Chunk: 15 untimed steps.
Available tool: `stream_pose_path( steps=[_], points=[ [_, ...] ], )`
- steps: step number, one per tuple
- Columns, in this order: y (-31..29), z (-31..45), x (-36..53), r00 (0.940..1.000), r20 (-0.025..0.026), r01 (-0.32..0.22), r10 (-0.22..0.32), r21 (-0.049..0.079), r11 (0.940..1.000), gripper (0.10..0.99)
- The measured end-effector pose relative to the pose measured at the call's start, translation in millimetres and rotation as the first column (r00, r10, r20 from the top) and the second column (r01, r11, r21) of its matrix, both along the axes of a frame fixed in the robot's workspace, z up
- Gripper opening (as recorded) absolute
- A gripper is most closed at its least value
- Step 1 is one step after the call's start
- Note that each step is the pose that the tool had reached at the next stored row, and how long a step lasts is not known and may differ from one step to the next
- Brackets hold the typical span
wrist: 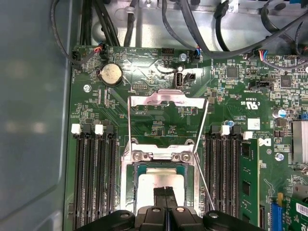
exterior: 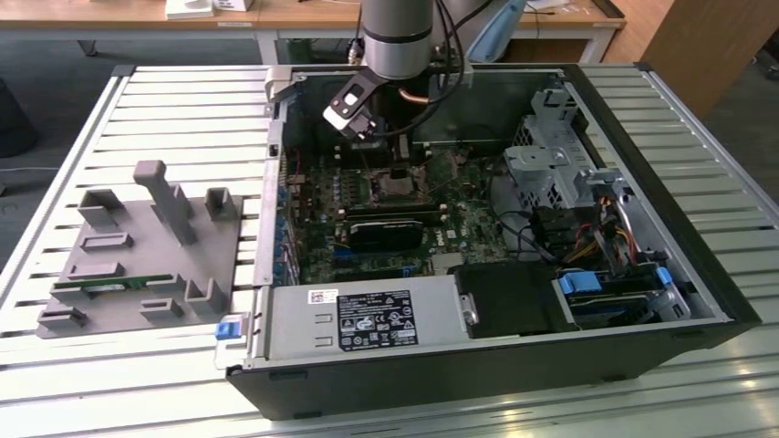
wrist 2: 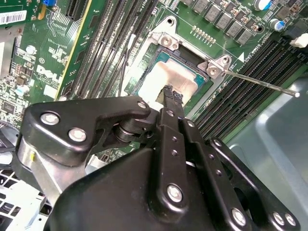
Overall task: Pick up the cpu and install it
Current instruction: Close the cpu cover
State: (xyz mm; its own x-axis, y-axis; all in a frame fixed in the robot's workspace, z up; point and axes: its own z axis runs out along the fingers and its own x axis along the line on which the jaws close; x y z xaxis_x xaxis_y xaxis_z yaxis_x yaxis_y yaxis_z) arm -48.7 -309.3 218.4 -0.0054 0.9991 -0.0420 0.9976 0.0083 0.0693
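The cpu [wrist: 155, 181], a flat square chip with a shiny silver top, lies inside the socket frame on the green motherboard [wrist: 159, 125]. In the second wrist view the cpu [wrist 2: 163, 74] has a thin teal rim. My gripper [wrist: 165, 191] reaches down over it with its two black fingertips pressed together, their tips at the chip's top face near its middle. The same tips [wrist 2: 172, 94] show no gap in the second wrist view. In the exterior view the gripper [exterior: 399, 175] hangs inside the open computer case, above the cpu [exterior: 397, 189].
The socket's metal load plate [wrist: 166, 100] stands flipped open, and its thin lever [wrist 2: 260, 83] sticks out sideways. Memory slots [wrist: 94, 178] flank the socket. Cables [wrist: 202, 29], a drive cage [exterior: 554, 164] and the power supply [exterior: 365, 319] crowd the case. A grey fixture [exterior: 134, 255] sits on the exterior view's left.
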Motion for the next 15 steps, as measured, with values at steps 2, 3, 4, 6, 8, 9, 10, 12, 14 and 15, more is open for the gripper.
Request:
stream_pose_path(
  steps=[2,3,4,6,8,9,10,12,14,15],
  points=[
    [0.0,0.5,0.0,1.0,0.0,0.0,0.0,0.0,1.0,0.106],
    [0.0,0.8,0.0,1.0,0.0,0.0,0.0,0.0,1.0,0.106],
    [0.0,1.1,0.0,1.0,0.0,0.0,0.0,0.0,1.0,0.106],
    [0.0,1.7,0.0,1.0,0.0001,0.0,0.0,0.0,1.0,0.106],
    [0.0,2.3,0.0,1.0,0.0,0.0,0.0,0.0,1.0,0.106],
    [0.0,2.6,0.0,1.0,0.0,0.0,0.0,0.0,1.0,0.106],
    [0.0,2.9,0.0,1.0,0.0,0.0,0.0,0.0,1.0,0.106],
    [0.0,3.6,0.0,1.0,0.0,0.0,0.0,0.0,1.0,0.106],
    [0.0,4.1,0.0,1.0,0.0001,0.0,0.0,0.0,1.0,0.106],
    [0.0,4.4,0.0,1.0,0.0001,0.0,0.0,0.0,1.0,0.106]
  ],
)
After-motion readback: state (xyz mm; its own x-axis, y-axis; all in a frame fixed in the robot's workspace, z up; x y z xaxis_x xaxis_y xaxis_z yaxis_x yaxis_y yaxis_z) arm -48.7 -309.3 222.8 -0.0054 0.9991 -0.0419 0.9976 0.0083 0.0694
